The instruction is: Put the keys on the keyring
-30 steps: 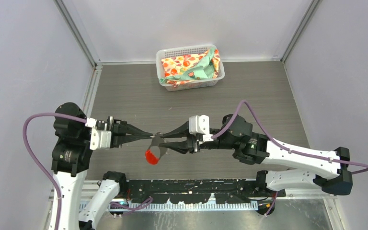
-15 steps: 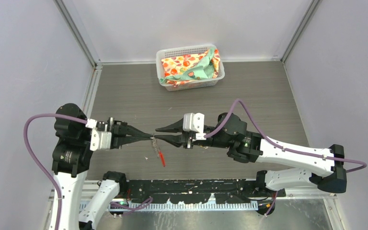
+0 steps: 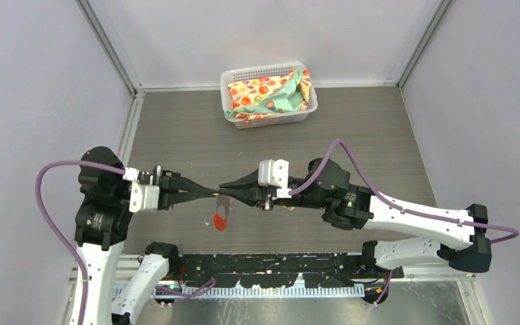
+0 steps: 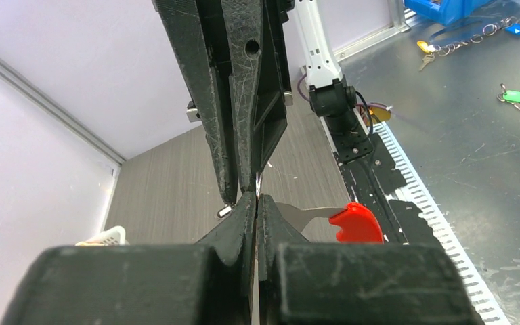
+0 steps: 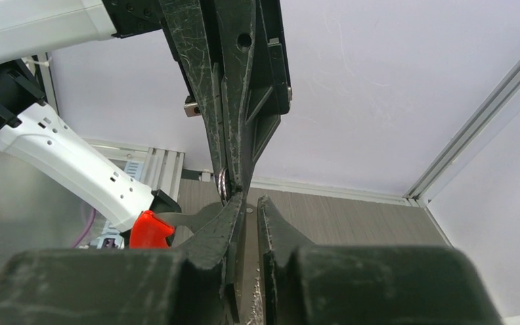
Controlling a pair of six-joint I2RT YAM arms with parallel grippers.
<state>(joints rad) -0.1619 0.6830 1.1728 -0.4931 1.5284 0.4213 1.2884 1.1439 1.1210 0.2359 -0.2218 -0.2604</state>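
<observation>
My left gripper (image 3: 214,193) is shut on a silver ring (image 5: 223,181), held above the table at mid-front. A flat silver metal piece (image 4: 298,215) with a red plastic tag (image 3: 220,221) hangs from the ring; the tag also shows in both wrist views (image 4: 355,222) (image 5: 150,229). My right gripper (image 3: 222,189) meets the left one tip to tip. Its jaws stand a narrow gap apart with nothing seen between them, and the ring lies just outside its left finger (image 5: 233,210). The brass key and the black-headed key are not in view.
A white basket (image 3: 269,69) with a patterned cloth (image 3: 271,91) stands at the back centre. Grey walls close in both sides. In the left wrist view, a chain with tags (image 4: 467,42) and a green tag (image 4: 518,98) lie on the metal surface beyond the table.
My right gripper's jaws have narrowed from partly open to a thin gap at the left gripper's tips. The red tag has swung and turned under the ring. The left gripper has held still.
</observation>
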